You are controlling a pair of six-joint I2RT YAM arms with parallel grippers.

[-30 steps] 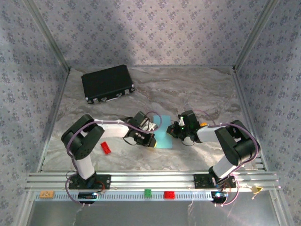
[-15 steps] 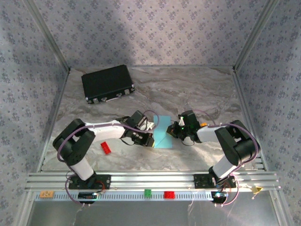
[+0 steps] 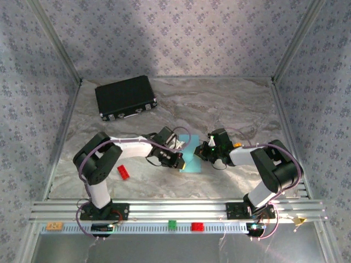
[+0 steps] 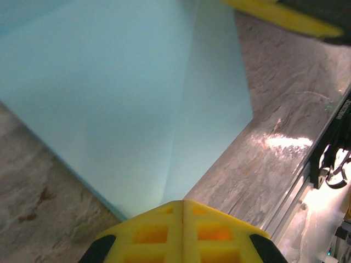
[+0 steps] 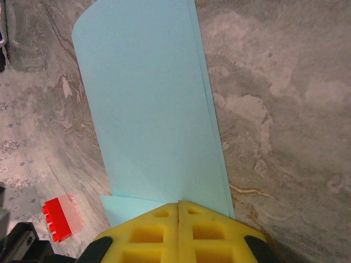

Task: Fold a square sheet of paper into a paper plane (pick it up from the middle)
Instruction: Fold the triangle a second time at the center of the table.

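— Two hands low over mid-bench. Where's the paper?

— Between them. The square sheet of paper [image 3: 191, 149] lies on the bench [image 3: 230, 104], already folded into a tall narrow strip. The black case [image 3: 126, 97] is well apart at the far left, and the red brick [image 3: 123, 172] sits off to the sheet's left.

— State of the hands?

— Left hand [image 3: 178, 163]: yellow fingers pressed together, tips at the strip's near-left edge. Right hand [image 3: 203, 154]: fingers together too, tips at its right edge. I cannot tell whether either has paper nipped between the fingers. They look more like pressers than pinchers.

— Why closed, do you think?

— My guess is that a shut pair makes one firm pad for pinning a layer and rubbing a crease flat. One on each side should stop so light a sheet skating on that slick bench.

— Materials?

— Paper is thin, matte, pale cyan. From the left wrist, a straight slanting crease runs across it. From the right wrist, the long right edge shows stacked layers slightly out of line, and the far corner curls up a little. Bench is glossy, grey and marble-veined, and it throws back glare. Brick is opaque red plastic, studded. Fingers are moulded with square recesses.

— Progress?

— Early to middle folds, I judge. No pointed dart yet.
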